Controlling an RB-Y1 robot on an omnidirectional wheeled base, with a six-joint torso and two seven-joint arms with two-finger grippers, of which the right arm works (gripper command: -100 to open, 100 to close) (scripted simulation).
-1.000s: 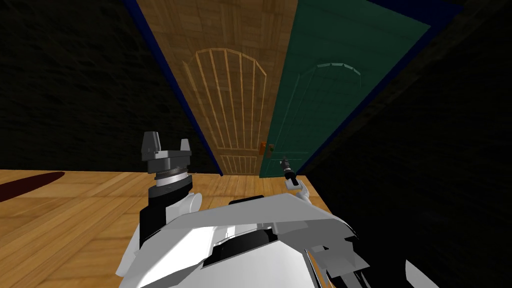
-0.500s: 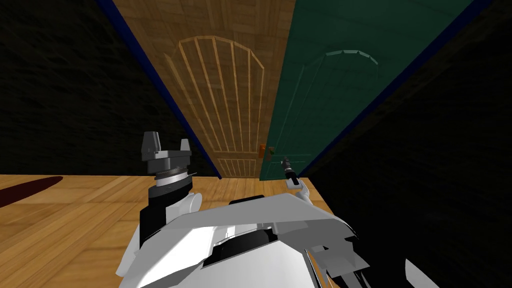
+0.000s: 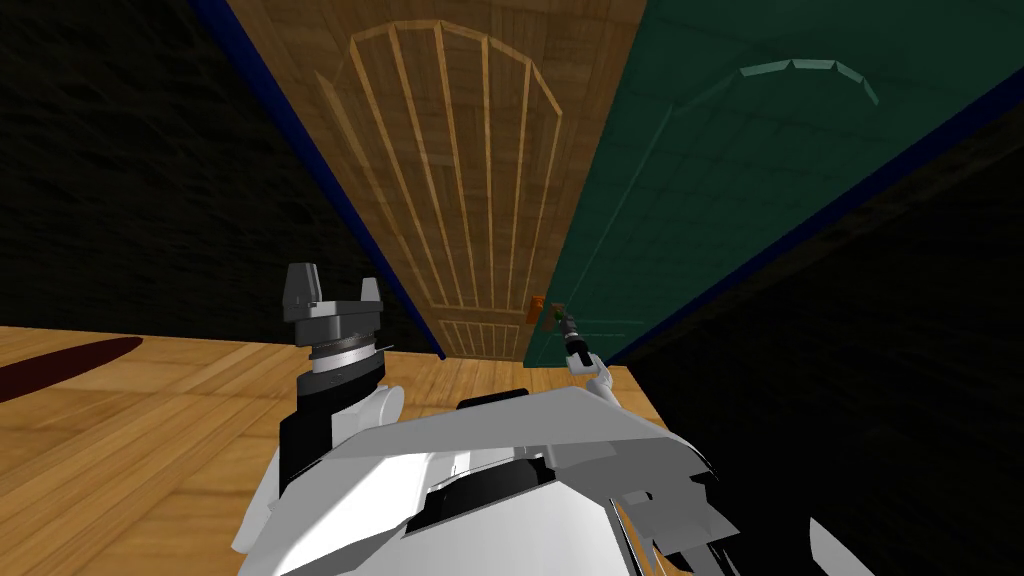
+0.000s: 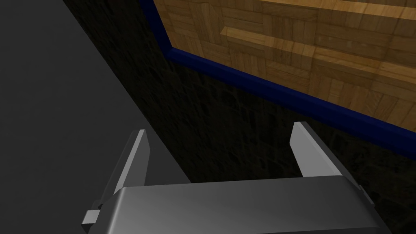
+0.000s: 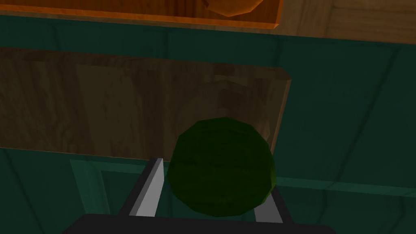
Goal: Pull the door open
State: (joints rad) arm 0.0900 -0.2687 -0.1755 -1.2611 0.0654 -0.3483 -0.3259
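Two doors face you: a wooden door (image 3: 450,180) on the left and a green door (image 3: 720,180) beside it. On the green door, by its inner edge, a brown plate (image 5: 122,105) carries a dark green knob (image 5: 221,166). Your right gripper (image 5: 211,178) clamps that knob. Your left gripper (image 4: 219,128) is spread wide, holding nothing.

left door (image 3: 450,180): tan parquet-grained wood, paler arched slat pattern | its fitting (image 5: 235,6): bright orange | right door (image 3: 720,200): dark green, faint paler arch outline | door frame (image 4: 284,97): deep blue | knob (image 5: 221,166): dark green | backplate (image 5: 101,101): dull brown woodgrain | walls (image 3: 120,180): near-black, mottled | floor (image 3: 120,430): honey wood planks, dark red patch (image 3: 60,360) far left
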